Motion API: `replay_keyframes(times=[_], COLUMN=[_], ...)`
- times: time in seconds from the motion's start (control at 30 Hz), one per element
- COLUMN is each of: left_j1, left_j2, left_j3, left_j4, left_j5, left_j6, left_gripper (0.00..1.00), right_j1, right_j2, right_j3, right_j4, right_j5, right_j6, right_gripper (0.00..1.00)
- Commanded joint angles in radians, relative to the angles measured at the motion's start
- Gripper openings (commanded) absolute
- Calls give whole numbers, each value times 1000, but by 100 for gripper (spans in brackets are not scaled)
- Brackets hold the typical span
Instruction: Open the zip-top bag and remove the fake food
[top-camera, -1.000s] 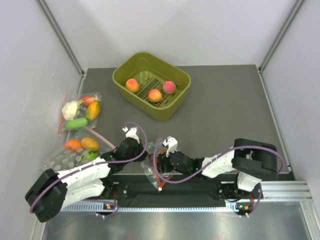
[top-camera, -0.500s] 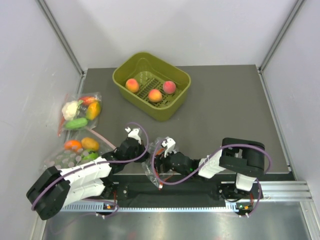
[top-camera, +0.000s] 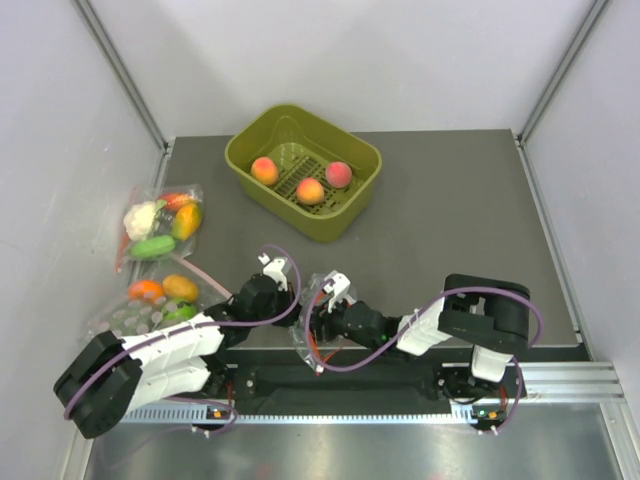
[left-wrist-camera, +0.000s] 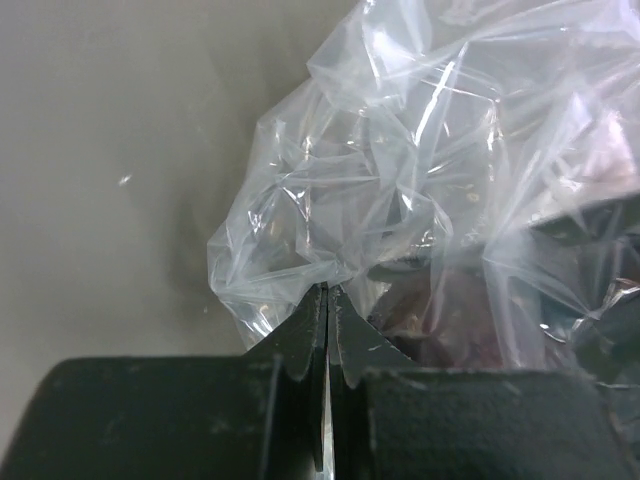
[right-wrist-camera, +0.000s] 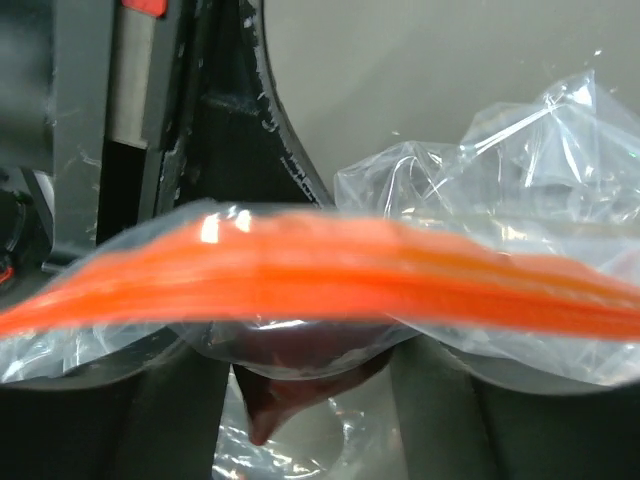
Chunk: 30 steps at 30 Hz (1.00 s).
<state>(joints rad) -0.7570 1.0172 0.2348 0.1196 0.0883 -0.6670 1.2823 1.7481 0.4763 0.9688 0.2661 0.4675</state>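
Observation:
The zip-top bag (top-camera: 308, 338) is a crumpled clear bag near the table's front edge, between my two grippers. My left gripper (left-wrist-camera: 328, 292) is shut, its tips pinching a fold of the clear film (left-wrist-camera: 420, 170). My right gripper (right-wrist-camera: 310, 360) is open, its fingers (right-wrist-camera: 170, 420) wide apart. The bag's orange-red zip strip (right-wrist-camera: 330, 270) lies across in front of them, with film sagging between. The fake food, a dark red piece, is still inside the bag, at my right gripper; three peach-like fruits (top-camera: 310, 190) sit in the green basket (top-camera: 240, 150) at the back, far from both grippers.
Two other clear bags of vegetables (top-camera: 160, 222) (top-camera: 150, 300) lie along the left edge of the table. The black base rail (top-camera: 340, 380) runs just in front of the bag. Grey walls close in both sides.
Both grippers have drawn slightly closer together, the left one moving right and the right one left. The bag between them has bunched up a little more.

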Motion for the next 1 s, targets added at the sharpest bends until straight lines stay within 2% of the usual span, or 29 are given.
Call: replay_keyframes(times=[0.0, 0.07, 0.23, 0.37, 0.67, 0.97], left_j1=[-5, -5, -4, 2, 65, 156], left_j2=[14, 6, -23, -28, 6, 47], left_j3=[-9, 0, 52, 96, 141, 172], left_j4=[63, 34, -84, -142, -164, -129], left_j5=[54, -2, -178, -249, -294, -262], left_j6=[18, 11, 6, 7, 1, 14], left_gripper=[0, 0, 0, 0, 0, 0], right_j1=[-14, -14, -14, -14, -1, 9], right_j2=[-25, -65, -168, -268, -435, -561], right_j3=[-11, -21, -54, -91, -128, -154], right_j4=[108, 81, -82, -198, -470, -620], right_j5=[12, 35, 70, 79, 67, 30], right_j6=[-38, -43, -58, -49, -13, 3], right_gripper=[54, 44, 33, 28, 28, 28])
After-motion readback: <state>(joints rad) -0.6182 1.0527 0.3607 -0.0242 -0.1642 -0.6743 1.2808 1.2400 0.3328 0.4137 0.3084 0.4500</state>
